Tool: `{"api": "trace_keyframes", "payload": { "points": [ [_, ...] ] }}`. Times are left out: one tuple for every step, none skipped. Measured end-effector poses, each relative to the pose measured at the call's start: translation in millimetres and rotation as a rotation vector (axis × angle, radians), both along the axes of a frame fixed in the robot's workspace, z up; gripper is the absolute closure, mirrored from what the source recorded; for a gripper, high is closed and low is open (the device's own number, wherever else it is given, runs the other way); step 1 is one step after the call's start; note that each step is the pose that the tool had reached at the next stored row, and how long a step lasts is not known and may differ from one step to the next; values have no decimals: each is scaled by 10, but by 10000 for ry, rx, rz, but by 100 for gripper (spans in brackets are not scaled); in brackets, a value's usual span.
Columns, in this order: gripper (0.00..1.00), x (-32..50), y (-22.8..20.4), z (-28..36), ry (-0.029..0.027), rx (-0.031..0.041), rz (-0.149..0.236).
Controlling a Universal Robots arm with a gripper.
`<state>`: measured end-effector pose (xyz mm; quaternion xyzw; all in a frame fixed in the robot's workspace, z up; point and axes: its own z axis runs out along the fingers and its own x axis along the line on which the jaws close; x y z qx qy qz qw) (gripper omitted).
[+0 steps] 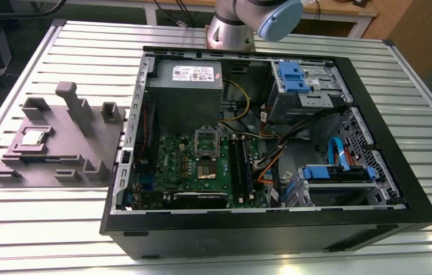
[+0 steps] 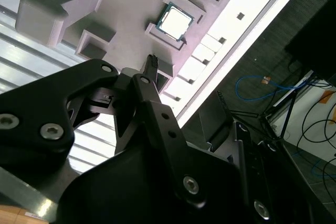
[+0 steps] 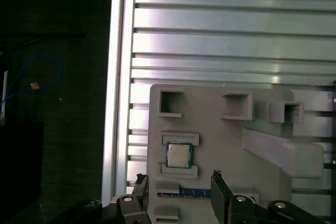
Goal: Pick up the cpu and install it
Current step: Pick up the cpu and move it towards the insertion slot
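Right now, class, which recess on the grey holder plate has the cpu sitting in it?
The one between two flat brackets, where the cpu lies, near the open gripper; the three walled pockets beyond hold nothing.

Nothing overhangs the cpu [image 3: 179, 155], so you can approach it from straight above. Low raised lips [image 3: 180, 139] on the grey fixture tray [image 3: 210, 98] border two opposite sides of the chip. The other two sides lie free. The gripper [image 3: 178, 178] has its fingers spread wider than the chip. Keep off the tall post with its sloping brace [image 3: 283, 148], which stands well apart on the tray.

Inside the computer case [image 1: 399, 189], the socket [image 1: 204, 169] is open from above. The black memory sticks [image 1: 239, 160] stand just beside it, and loose cables [image 1: 277, 137] lie near.
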<state>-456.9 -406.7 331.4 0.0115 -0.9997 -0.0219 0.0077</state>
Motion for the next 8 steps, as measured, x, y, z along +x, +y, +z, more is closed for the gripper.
{"api": "trace_keyframes", "payload": {
  "points": [
    [41, 0, 0, 0, 0, 0, 0],
    [41, 0, 0, 0, 1, 0, 0],
    [41, 0, 0, 0, 0, 0, 0],
    [41, 0, 0, -2, 0, 0, 0],
    [41, 0, 0, -3, 0, 0, 0],
    [41, 0, 0, -3, 0, 0, 0],
    [41, 0, 0, -3, 0, 0, 0],
    [41, 0, 0, -4, 0, 0, 0]
  ]
}}
